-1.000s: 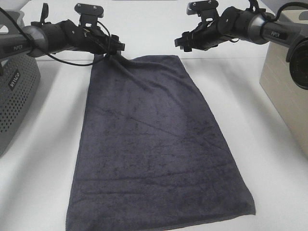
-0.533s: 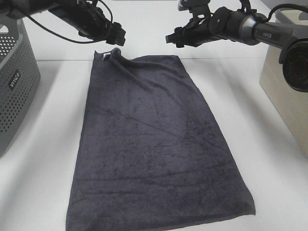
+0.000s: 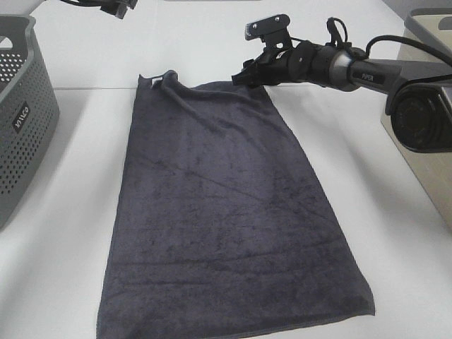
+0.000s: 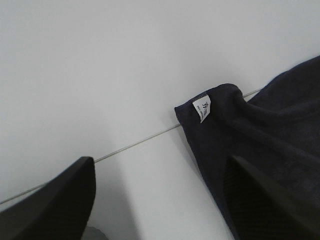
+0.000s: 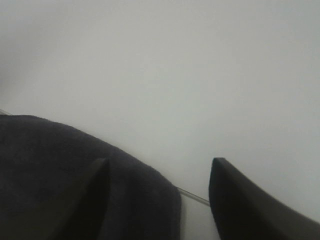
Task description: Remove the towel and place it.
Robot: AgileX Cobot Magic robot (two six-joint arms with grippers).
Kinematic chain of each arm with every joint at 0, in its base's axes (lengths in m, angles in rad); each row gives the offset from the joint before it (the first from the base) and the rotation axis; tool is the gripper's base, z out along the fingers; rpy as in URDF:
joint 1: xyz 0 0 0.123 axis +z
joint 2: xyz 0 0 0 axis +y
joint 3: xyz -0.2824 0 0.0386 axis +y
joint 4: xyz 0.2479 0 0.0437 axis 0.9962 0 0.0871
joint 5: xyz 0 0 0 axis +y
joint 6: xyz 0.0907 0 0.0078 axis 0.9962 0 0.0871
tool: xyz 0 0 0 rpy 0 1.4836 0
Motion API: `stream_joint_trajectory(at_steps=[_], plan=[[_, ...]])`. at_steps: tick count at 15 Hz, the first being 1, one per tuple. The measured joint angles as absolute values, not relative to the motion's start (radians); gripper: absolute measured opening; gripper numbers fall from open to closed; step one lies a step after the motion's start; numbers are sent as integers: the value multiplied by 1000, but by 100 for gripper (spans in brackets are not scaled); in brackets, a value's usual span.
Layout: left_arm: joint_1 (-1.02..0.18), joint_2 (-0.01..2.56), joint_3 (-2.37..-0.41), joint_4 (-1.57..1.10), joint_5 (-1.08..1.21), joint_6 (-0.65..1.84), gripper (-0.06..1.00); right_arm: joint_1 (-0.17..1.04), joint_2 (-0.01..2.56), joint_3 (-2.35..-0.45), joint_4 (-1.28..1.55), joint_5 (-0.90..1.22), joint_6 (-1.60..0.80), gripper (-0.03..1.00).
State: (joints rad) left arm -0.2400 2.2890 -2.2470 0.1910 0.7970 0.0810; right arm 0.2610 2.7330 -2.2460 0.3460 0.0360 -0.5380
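Note:
The dark grey towel (image 3: 219, 205) lies flat on the white table (image 3: 395, 247), its long side running away from the camera. Its far left corner is slightly rumpled and shows a white tag (image 3: 154, 81), also seen in the left wrist view (image 4: 201, 107). My left gripper (image 4: 161, 161) is open and empty, raised above that corner; the exterior high view shows only a bit of its arm (image 3: 116, 7) at the top edge. My right gripper (image 3: 240, 79) is open and hovers just over the towel's far right corner (image 5: 75, 170), its jaws apart with nothing between them.
A grey perforated basket (image 3: 21, 120) stands at the left edge. A beige box (image 3: 424, 141) stands at the right, partly behind the right arm's base (image 3: 420, 116). A thin seam (image 4: 135, 142) runs across the table at the towel's far end.
My left gripper has let go of the far left corner and risen up out of the exterior view. My right gripper has moved down and left to the far right corner.

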Motion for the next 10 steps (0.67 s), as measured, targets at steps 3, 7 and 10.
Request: stream_joint_trajectory(at_steps=[3,7,10], plan=[[-240,2289,-2247,191,810,70,68,261,2774,-2249,345,-12,-556,59],[-240,2289,-2247,191,811,67,68,261,2812,-2257,345,-28,-558,50],[-240,2289,-2247,191,811,65,68,261,2817,-2258,345,-33,-558,30]])
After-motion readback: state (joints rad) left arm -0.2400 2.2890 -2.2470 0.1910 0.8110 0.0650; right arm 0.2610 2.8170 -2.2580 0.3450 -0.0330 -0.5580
